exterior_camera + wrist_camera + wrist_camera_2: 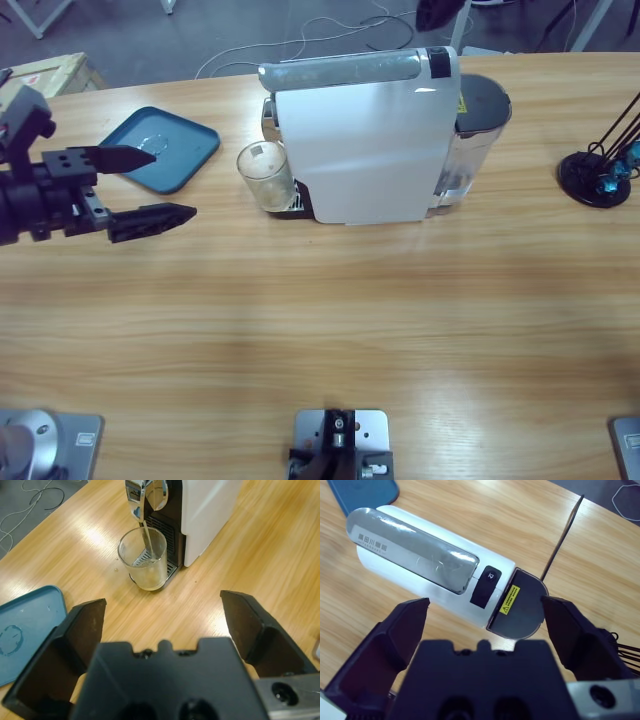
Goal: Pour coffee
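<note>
The counter is seen in light wood with streaked grain. The coffee machine is white with a silver-grey lid, a black button and a yellow warning label. The glass is clear. A teal tray lies at 9 o'clock from it. The left gripper is black.

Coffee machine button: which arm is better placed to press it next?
Right, probably. The right gripper hangs open directly above the machine's black button; the left gripper sits low beside the glass, off the machine's top.
</note>
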